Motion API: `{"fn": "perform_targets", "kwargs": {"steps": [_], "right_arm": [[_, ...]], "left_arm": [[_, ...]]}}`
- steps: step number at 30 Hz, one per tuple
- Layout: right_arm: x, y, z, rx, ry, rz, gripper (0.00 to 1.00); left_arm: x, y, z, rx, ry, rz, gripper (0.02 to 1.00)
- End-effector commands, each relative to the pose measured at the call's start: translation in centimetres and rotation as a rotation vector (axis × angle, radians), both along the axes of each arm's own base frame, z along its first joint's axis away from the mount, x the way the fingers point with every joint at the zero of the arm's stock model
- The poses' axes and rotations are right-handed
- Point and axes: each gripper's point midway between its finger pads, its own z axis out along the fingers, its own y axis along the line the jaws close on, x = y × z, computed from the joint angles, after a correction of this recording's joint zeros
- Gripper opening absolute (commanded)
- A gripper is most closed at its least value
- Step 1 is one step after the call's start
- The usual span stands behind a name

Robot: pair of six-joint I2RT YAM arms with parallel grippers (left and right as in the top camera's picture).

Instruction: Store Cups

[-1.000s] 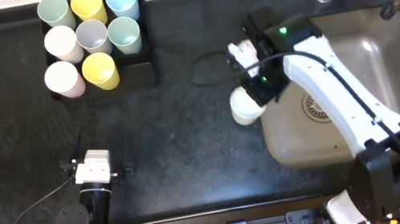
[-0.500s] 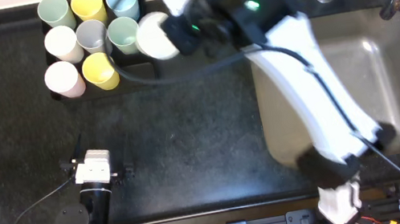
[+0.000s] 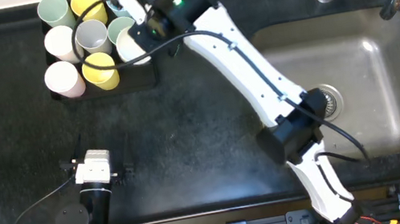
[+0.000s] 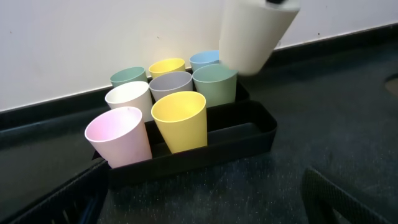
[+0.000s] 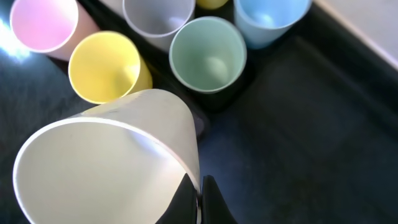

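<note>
Top view: white cup [image 3: 132, 48] at the right-hand end of the black tray [image 3: 141, 78], carried by the right tool [image 5: 198, 196], whose arm reaches across from the sink [image 3: 370, 59] side of the dark surface [image 3: 189, 146]. Right wrist view: cup mouth faces the camera, base pointing down toward the tray; the tool's fingers are closed on the rim, one inside and one outside. The cup sits just beside the front yellow cup [image 5: 104, 67] and the green cup [image 5: 208, 55]. Left wrist view: side profile – long axis near vertical, leaning a little, mouth up, base hanging above the tray and clear of it. Eight other cups stand upright in the tray, mouths up. Left tool [image 4: 202, 199]: fingers spread wide, holding nothing, low over the surface and well apart from the tray.
</note>
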Motion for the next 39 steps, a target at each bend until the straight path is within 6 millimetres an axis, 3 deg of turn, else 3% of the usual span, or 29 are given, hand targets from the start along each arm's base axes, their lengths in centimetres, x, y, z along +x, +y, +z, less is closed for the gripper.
{"fn": "perform_targets", "kwargs": {"steps": [1,11,39], "right_arm": [[-0.2,1.8,-0.9,-0.009,-0.012,0.047,0.047],[0.4,1.6,-4.2,-0.104,-0.01,0.063,0.045],[0.6,1.8,-8.6,-0.186,0.027,0.133,0.045]], "left_arm": [[0.0,0.1,0.1,0.014,-0.006,0.004,1.0],[0.0,0.1,0.1,0.014,-0.006,0.004,0.998],[0.0,0.1,0.0,0.014,-0.006,0.004,0.998]]}}
